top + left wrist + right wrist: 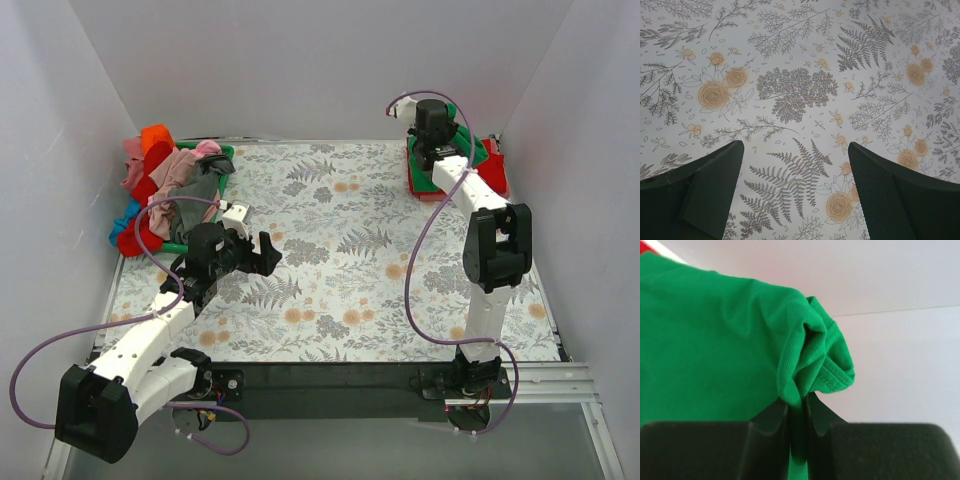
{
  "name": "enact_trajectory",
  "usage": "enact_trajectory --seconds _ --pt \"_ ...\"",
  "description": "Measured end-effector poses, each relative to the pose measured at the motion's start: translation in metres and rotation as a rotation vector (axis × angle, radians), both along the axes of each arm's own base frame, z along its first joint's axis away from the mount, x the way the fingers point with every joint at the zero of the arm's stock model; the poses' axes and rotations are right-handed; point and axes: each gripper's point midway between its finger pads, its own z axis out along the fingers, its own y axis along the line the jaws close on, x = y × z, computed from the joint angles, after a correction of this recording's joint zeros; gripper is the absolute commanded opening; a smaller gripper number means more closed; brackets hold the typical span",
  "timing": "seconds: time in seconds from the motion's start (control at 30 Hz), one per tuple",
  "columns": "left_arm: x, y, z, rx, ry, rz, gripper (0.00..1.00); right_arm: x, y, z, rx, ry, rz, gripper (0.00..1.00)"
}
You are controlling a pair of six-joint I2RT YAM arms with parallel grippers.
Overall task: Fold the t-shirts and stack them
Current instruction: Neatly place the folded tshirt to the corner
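Two shirts make the stack at about 1 o'clock in the top view: a green t-shirt lies on a red t-shirt. The right gripper is pinched tight on a bunched edge of the green one. I think it wants to tug that edge flat so the stack sits neat.

The left gripper hangs over the flowery cloth near 8 o'clock. Its fingers are spread wide with nothing between them, so it looks ready to fetch another shirt.

More shirts, orange, pink, red, grey and blue, sit in a heap at 10 o'clock, spilling over the green basket. Nothing lies between the left gripper and the heap. But the shirts are all tangled, so pulling just one out may be hard.
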Motion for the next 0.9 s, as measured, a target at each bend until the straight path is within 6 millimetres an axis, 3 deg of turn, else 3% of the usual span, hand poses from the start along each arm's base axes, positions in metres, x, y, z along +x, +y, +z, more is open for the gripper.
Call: enact_trajectory --seconds 0.13,0.57,0.9 --pt "0.0 0.0 0.0 0.0 0.0 0.0 0.85 -0.003 0.0 -0.016 -0.057 0.023 0.007 0.01" --pt "0.0 0.0 0.0 0.0 0.0 0.0 0.85 0.003 -0.003 0.01 -0.123 -0.079 -0.01 0.01" --pt "0.0 0.0 0.0 0.0 0.0 0.0 0.85 0.004 -0.007 0.006 -0.202 -0.101 -0.031 0.01"
